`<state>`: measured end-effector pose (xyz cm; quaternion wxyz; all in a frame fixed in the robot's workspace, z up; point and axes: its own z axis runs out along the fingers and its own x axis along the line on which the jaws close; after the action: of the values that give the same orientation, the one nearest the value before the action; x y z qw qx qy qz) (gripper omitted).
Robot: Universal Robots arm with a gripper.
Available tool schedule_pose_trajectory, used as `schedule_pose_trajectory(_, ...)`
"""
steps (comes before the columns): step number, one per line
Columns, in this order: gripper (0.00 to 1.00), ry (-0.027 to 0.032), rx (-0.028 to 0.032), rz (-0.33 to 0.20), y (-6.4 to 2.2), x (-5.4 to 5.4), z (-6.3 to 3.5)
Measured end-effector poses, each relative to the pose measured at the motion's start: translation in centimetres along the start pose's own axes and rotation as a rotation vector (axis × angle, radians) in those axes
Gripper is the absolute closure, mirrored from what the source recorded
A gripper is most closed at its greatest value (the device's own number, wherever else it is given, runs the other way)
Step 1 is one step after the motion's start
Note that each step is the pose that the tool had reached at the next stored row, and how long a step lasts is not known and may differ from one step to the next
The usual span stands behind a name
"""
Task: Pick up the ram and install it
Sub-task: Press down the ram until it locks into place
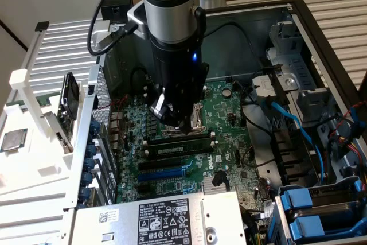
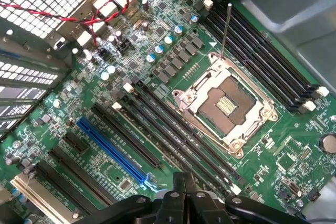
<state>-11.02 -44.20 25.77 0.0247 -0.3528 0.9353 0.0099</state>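
Open case (image 1: 298,12) on a slatted table (image 1: 63,50), green motherboard (image 2: 294,150), ram (image 1: 182,141) seated by socket (image 2: 226,103), gripper (image 2: 184,192) jaws together above the slots (image 2: 173,129), steel walls close around.

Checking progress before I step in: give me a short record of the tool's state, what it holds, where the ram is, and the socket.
tool: shut, low over the motherboard, beside the CPU socket
held: nothing visible in its grip
ram: lying along a black slot directly under the tool; whether it is latched cannot be told
CPU socket: no chip in it
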Motion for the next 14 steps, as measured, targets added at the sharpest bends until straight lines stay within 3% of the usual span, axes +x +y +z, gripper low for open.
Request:
schedule_pose_trajectory(6, 0.89, -0.0002, 0.0067, 0.125, 0.00, 0.00, 0.02)
schedule_pose_trajectory(10, 0.89, -0.0003, 0.0125, 0.235, 0.00, 0.00, 0.04)
schedule_pose_trajectory(11, 0.89, -0.0003, 0.0150, 0.283, 0.00, 0.00, 0.04)
schedule_pose_trajectory(14, 0.89, -0.0003, 0.0184, 0.345, 0.00, 0.00, 0.05)
